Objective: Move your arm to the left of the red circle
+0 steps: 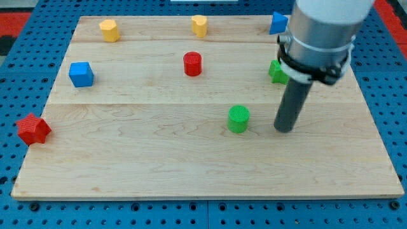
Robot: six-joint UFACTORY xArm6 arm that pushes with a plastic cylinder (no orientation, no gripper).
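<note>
The red circle stands on the wooden board a little above the middle. My tip touches the board at the view's right, far to the right of and below the red circle. The green circle lies just left of my tip, apart from it. The arm's grey body covers part of a green block at the right.
A yellow block and another yellow block sit along the top edge. A blue triangular block is at the top right. A blue cube is at the left. A red star sits at the left edge.
</note>
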